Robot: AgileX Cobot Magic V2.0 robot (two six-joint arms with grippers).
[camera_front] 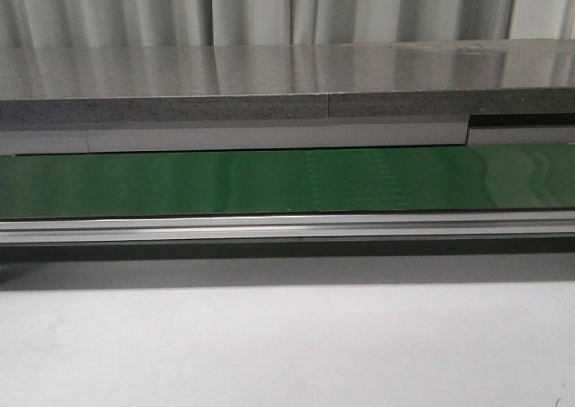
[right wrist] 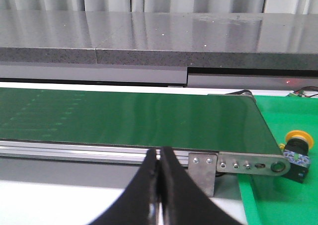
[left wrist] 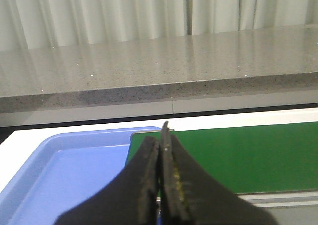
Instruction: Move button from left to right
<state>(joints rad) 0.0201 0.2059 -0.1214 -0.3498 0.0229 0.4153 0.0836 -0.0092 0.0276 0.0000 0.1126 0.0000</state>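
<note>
From the front I see only the green belt (camera_front: 269,181), its metal rail (camera_front: 287,227) and the grey counter (camera_front: 269,84) behind; no arm and no button appear there.

The button (right wrist: 296,153) shows only in the right wrist view. It lies on a green mat (right wrist: 288,185), just beside the end of the belt and its metal end bracket (right wrist: 248,165), with the yellow cap turned up and a little sideways and the black block below it. It is well apart from the right gripper (right wrist: 159,158), whose fingers are pressed together with nothing between them. The left gripper (left wrist: 161,145) is also closed and empty; it hangs over the edge of a blue tray (left wrist: 44,165), where the belt begins. I cannot see inside the whole tray.

My judgement on handling: the button is light and stiff, made of hard plastic, so it will not bend. The round cap is smooth and may slip out of the fingers. I would take it on the flat sides of the black block and avoid the small contact parts, which look more delicate. The fingers must be opened before going to it.
</note>
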